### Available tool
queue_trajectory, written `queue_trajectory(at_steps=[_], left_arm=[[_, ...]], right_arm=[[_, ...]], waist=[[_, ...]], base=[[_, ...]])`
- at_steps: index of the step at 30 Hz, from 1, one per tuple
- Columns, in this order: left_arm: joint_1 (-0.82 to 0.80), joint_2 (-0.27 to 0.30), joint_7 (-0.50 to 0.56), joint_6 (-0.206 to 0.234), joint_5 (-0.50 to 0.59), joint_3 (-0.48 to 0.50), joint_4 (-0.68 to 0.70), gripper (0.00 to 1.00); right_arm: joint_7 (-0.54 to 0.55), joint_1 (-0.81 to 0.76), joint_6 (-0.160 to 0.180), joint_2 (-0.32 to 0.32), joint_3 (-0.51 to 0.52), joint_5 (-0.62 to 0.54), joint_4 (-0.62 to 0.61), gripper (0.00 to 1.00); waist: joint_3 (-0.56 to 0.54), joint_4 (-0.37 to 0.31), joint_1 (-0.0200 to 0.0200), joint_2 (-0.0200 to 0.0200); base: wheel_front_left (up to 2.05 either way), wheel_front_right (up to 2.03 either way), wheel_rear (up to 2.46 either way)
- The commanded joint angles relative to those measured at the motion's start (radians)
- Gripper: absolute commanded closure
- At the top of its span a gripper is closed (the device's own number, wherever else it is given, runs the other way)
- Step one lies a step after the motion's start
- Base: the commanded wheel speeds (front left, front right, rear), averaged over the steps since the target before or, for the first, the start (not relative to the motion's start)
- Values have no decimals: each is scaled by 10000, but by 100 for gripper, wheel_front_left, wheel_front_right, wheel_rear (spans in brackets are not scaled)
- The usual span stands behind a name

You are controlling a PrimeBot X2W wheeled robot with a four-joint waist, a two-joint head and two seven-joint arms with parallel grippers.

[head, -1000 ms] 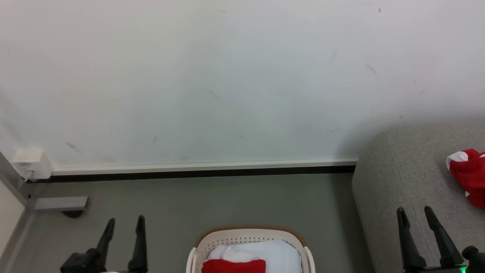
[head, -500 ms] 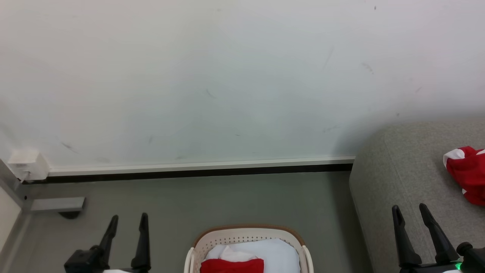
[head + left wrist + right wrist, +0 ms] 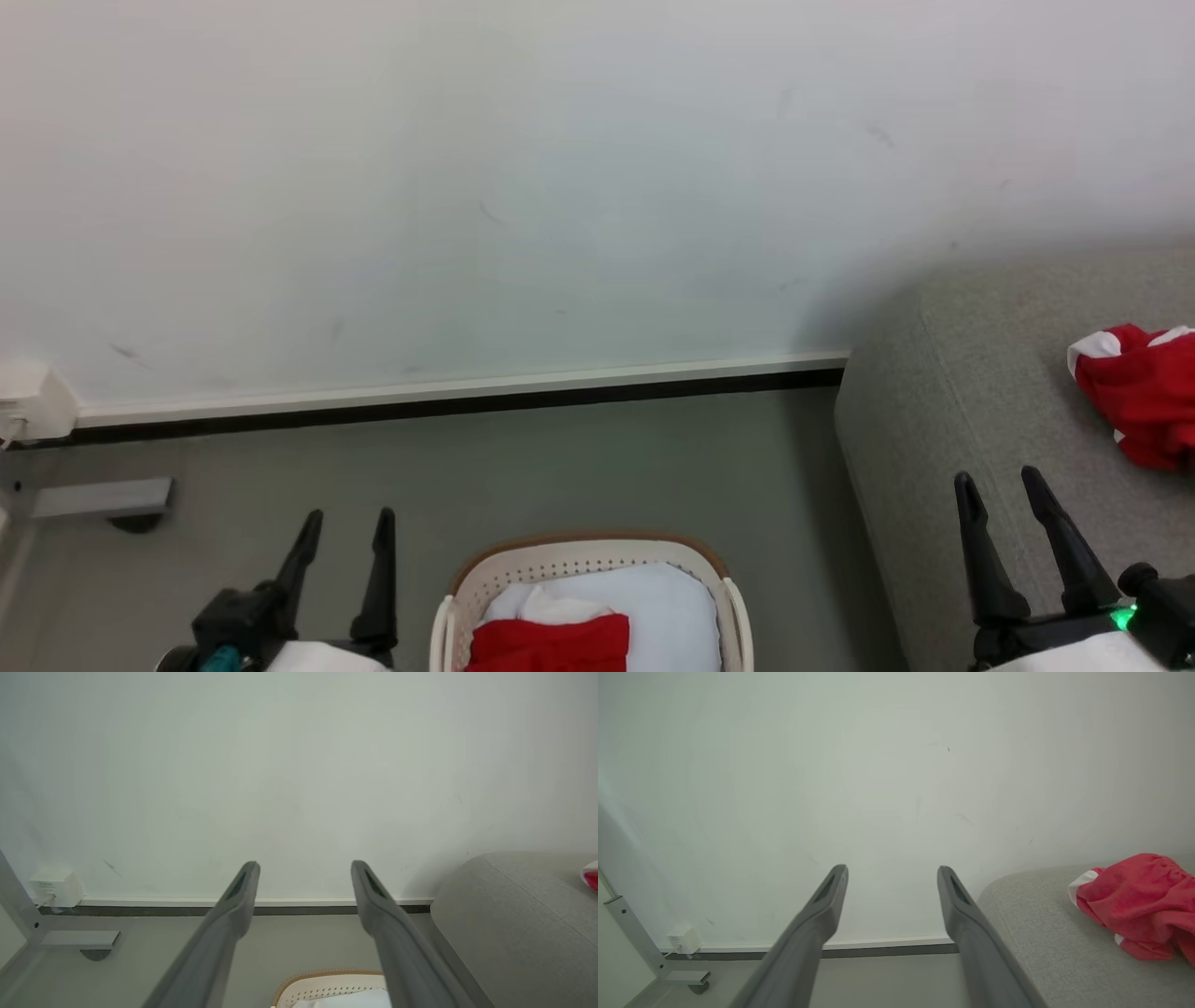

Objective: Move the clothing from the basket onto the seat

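The cream basket (image 3: 691, 558) stands on the floor at the bottom centre, with a folded red garment (image 3: 551, 642) lying on its pale liner (image 3: 653, 607); its far rim (image 3: 327, 981) peeks into the left wrist view. A second red garment (image 3: 1134, 392) with white trim lies crumpled on the grey seat (image 3: 980, 373) at the right, and the right wrist view shows that garment (image 3: 1134, 903) on the seat (image 3: 1031, 924). My left gripper (image 3: 345, 518) hangs open left of the basket. My right gripper (image 3: 997, 481) is open over the seat's front corner. Both hold nothing.
A white wall with a skirting board (image 3: 467, 387) runs behind the basket. A grey metal post foot (image 3: 98, 499) and a white wall box (image 3: 33, 401) sit at the far left. Grey floor (image 3: 560, 457) lies between wall, basket and seat.
The whole head view has shifted left and up, so the camera has moved. Both grippers stay open and empty; the garments have not changed place.
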State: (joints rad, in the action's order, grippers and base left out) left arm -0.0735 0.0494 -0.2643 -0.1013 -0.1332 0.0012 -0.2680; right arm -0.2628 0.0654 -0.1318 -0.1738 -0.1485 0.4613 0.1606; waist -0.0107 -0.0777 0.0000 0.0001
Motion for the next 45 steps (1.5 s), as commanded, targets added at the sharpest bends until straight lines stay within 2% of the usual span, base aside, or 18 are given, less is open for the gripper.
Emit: queue_trajectory(at_steps=[1,9,12,20,32,45], left_arm=[[-232,29,-1,-33,131,-41,-96,0],[-1968,180,-1,-158,312,-451,-1682,0],[-2456,189,10,-193,22,-489,-2408,0],[-4540,827,415,-284,5,-1223,-5044,0],[-6565,1645,1976,-271,-747,-3267,-8068,0],[-7379,2569,3624,-271,-1689,-4782,-9452,0]], right_arm=[[-27,251,22,-115,-39,53,-38,0],[-12,1570,20,85,-63,128,-407,0],[-12,1848,20,162,-75,45,-550,0],[-12,2704,20,513,-21,-43,-975,0],[-12,3614,20,1025,279,-3,-1656,0],[-12,3844,22,1242,36,719,-1863,0]], waist=[[466,-307,0,-1],[2395,-1020,0,-1],[2914,-1180,0,-1],[4783,-1811,0,-1],[7028,-3012,0,-1],[8394,-4119,0,-1]], base=[[0,0,0],[0,0,0],[0,0,0],[0,0,0],[0,0,0],[0,0,0]])
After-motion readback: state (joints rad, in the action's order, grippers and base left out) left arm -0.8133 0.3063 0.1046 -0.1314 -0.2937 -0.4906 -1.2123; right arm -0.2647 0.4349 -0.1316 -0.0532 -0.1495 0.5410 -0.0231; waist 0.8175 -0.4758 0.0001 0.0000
